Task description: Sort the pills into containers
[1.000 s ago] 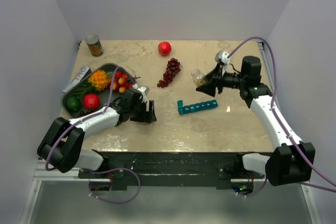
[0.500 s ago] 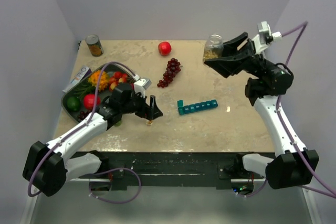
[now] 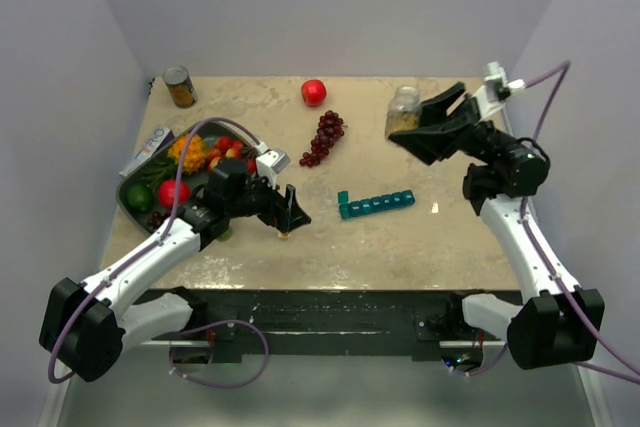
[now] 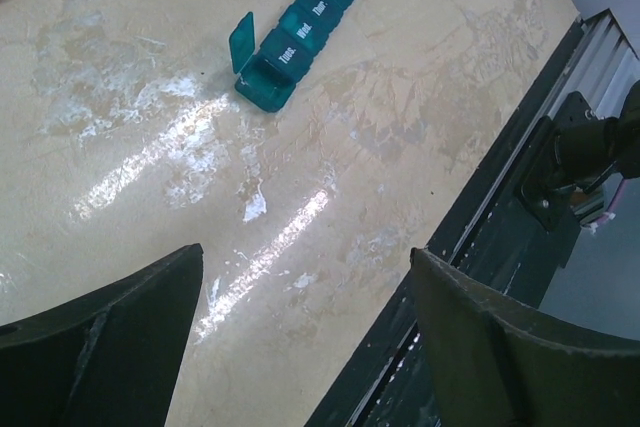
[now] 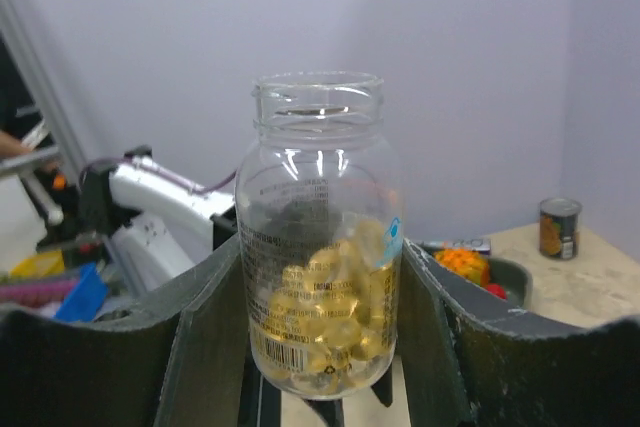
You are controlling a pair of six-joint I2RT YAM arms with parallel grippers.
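Note:
The teal pill organiser (image 3: 375,204) lies mid-table, with the lid at its left end standing open. It also shows at the top of the left wrist view (image 4: 305,27). My right gripper (image 3: 420,127) is shut on a clear lidless bottle (image 3: 403,112) and holds it upright in the air at the back right. The bottle (image 5: 320,287) is partly filled with yellow capsules. My left gripper (image 3: 290,215) is open and empty, low over the table left of the organiser. In its wrist view the left gripper (image 4: 305,277) has bare table between its fingers. A small tan speck (image 3: 285,234) lies just under it.
A dark green fruit tray (image 3: 130,190) sits at the left with a flat box (image 3: 150,142) behind it. A can (image 3: 180,87), a red fruit (image 3: 314,92) and dark grapes (image 3: 325,137) are at the back. The table's front edge (image 4: 480,197) is close to my left gripper.
My right arm has raised the bottle from a tilted pose well above the table to upright and higher at the back right. My left gripper has moved slightly right, toward the organiser.

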